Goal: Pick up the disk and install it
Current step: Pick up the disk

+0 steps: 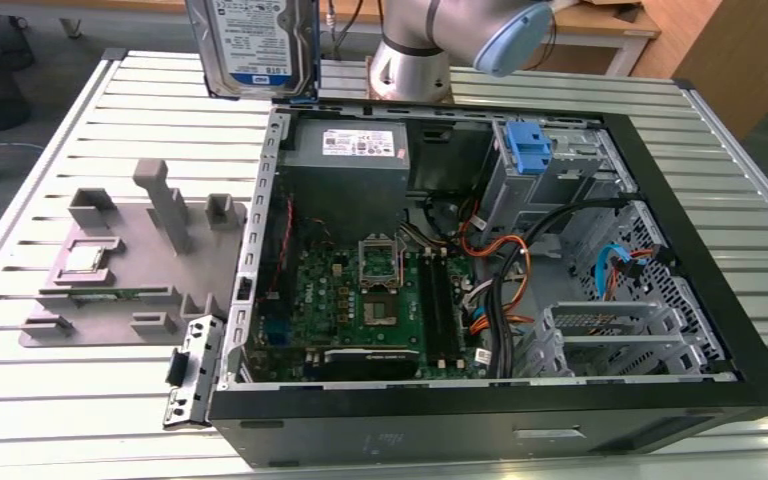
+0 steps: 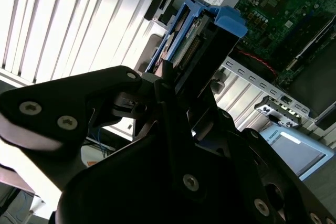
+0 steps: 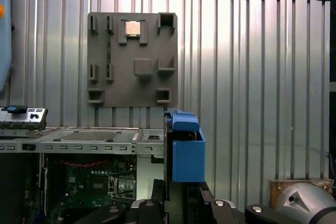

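The black gripper (image 2: 176,80) is closed on the disk (image 1: 253,45), a silver rectangular hard drive with a white-and-blue label and blue plastic rails, and holds it upright in the air. In the exterior view the disk hangs above the far part of the ribbed metal table (image 1: 64,400), just beyond the far left corner of the open black computer case (image 1: 491,420) (label face towards the camera). In both wrist views its blue handle end (image 3: 186,153) points away from the gripper.

Inside the case lies a green motherboard (image 1: 357,300). A grey power-supply box with a white sticker (image 1: 344,150) sits at the far side, and a lone blue plastic bracket (image 1: 527,150) stands to its right in the drive bay. A grey moulded fixture plate (image 1: 131,250) rests on the table left of the case, well apart from the disk, with a small square chip (image 3: 132,28) in one pocket.
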